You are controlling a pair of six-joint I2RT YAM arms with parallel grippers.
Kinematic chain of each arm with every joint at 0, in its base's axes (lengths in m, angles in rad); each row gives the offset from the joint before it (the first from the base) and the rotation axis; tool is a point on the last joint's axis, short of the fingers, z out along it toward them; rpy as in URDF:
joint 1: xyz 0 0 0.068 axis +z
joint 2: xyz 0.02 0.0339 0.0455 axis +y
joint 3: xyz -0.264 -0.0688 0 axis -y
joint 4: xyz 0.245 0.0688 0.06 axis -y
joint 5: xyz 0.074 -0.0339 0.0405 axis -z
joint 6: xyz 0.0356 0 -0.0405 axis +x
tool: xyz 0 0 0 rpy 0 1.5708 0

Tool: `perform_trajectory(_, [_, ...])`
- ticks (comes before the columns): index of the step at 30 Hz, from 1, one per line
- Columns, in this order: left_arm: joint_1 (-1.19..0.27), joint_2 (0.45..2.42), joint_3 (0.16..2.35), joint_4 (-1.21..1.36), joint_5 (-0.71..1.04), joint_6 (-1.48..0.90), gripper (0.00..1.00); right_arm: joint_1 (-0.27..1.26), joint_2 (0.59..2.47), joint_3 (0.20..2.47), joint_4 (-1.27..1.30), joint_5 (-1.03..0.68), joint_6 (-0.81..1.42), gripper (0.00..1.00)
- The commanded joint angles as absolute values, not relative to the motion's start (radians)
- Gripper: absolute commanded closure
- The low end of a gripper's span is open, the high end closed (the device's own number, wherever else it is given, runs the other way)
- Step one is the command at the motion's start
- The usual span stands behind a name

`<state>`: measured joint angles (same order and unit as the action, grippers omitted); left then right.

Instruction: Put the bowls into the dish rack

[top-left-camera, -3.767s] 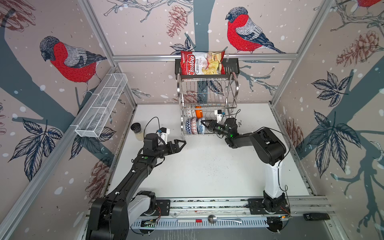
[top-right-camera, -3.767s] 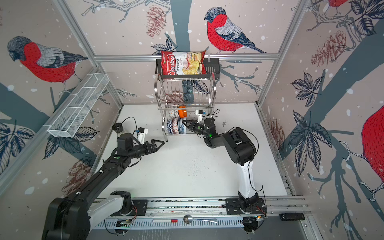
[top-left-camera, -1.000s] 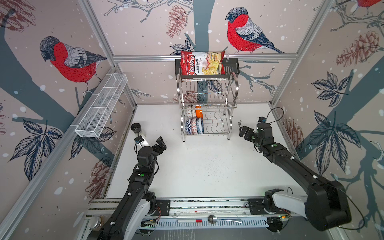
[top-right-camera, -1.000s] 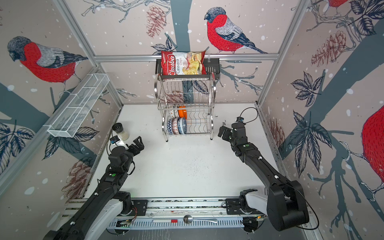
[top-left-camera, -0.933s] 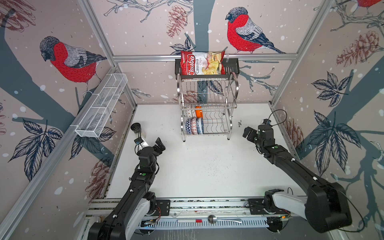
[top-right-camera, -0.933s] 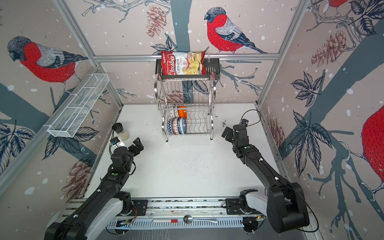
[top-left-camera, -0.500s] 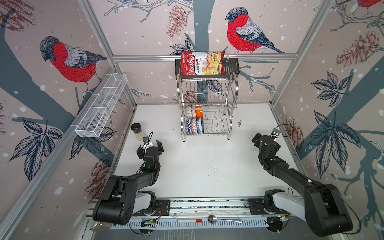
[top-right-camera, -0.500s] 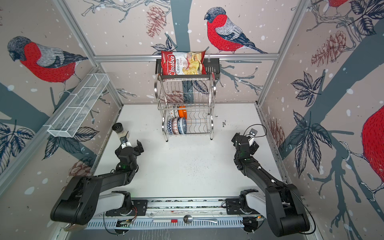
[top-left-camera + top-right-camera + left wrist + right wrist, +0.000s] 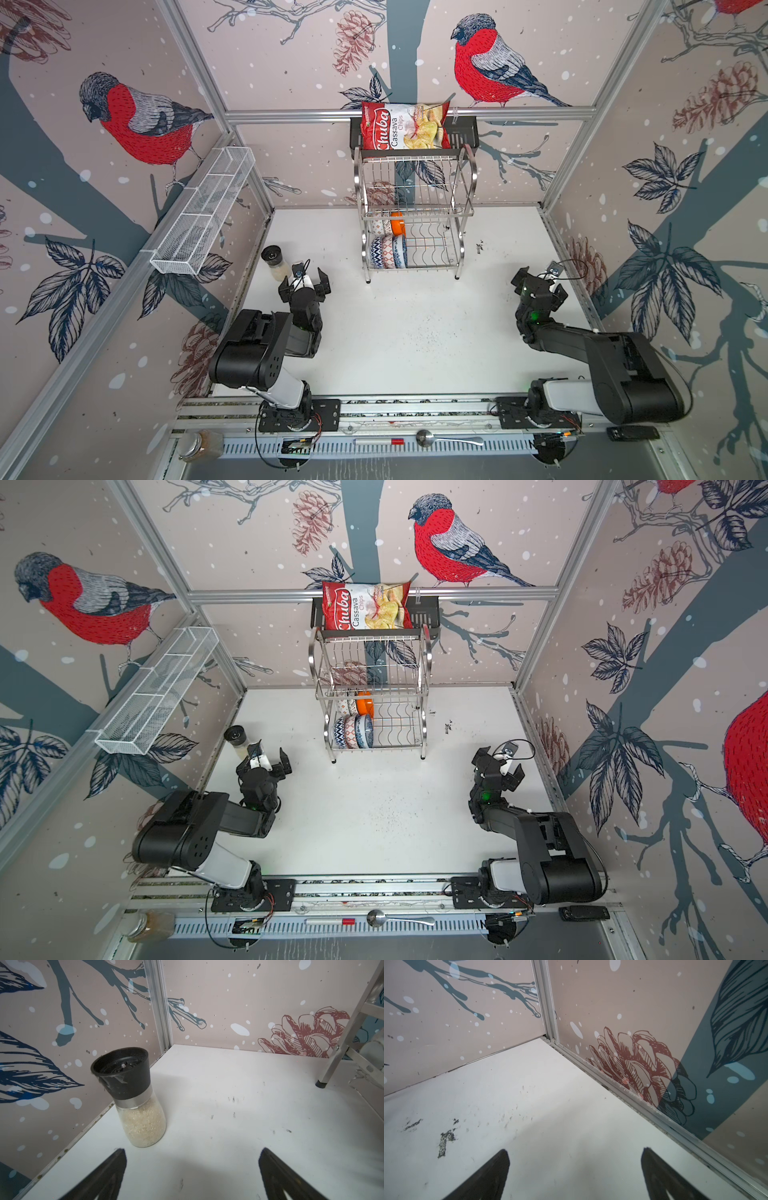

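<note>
Rack at back centre of worktop, below wall shelf holding chips bag. Bowls in rack's lower tier, left end, two rows. Jar near left wall, just beside left claw. Right claw near right wall. Basket on left wall.

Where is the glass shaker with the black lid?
In both top views the glass shaker stands upright at the left edge of the table, just beyond the left end effector and left of the dish rack.
</note>
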<state>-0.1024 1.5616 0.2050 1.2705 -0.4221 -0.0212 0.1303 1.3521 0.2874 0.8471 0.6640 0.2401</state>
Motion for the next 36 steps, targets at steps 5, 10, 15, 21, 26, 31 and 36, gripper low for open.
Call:
perform_trajectory(5, [-0.101,1.568,0.212,1.368,-0.408,-0.009,0.01,0.126,1.343,0.244,1.028,0.613,0.173,0.01])
perform_trajectory(10, [-0.101,1.570,0.213,1.369,-0.407,-0.008,0.01,0.160,1.487,0.134,1.440,0.559,0.038,0.01])
perform_trajectory(15, [-0.101,1.569,0.214,1.368,-0.408,-0.008,0.01,0.122,1.451,0.156,1.320,0.474,0.083,0.00])
perform_trajectory(21, [-0.101,1.570,0.213,1.370,-0.408,-0.008,0.01,0.091,1.516,0.204,1.280,0.413,0.092,0.00])
perform_trajectory(26, [-0.101,1.569,0.215,1.370,-0.407,-0.008,0.01,0.080,1.505,0.212,1.251,0.390,0.102,0.00])
perform_trajectory(31, [-0.101,1.569,0.215,1.369,-0.407,-0.008,0.01,0.079,1.504,0.211,1.255,0.387,0.101,0.01])
perform_trajectory(36, [-0.101,1.570,0.214,1.369,-0.407,-0.008,0.01,0.075,1.506,0.215,1.249,0.380,0.103,0.00])
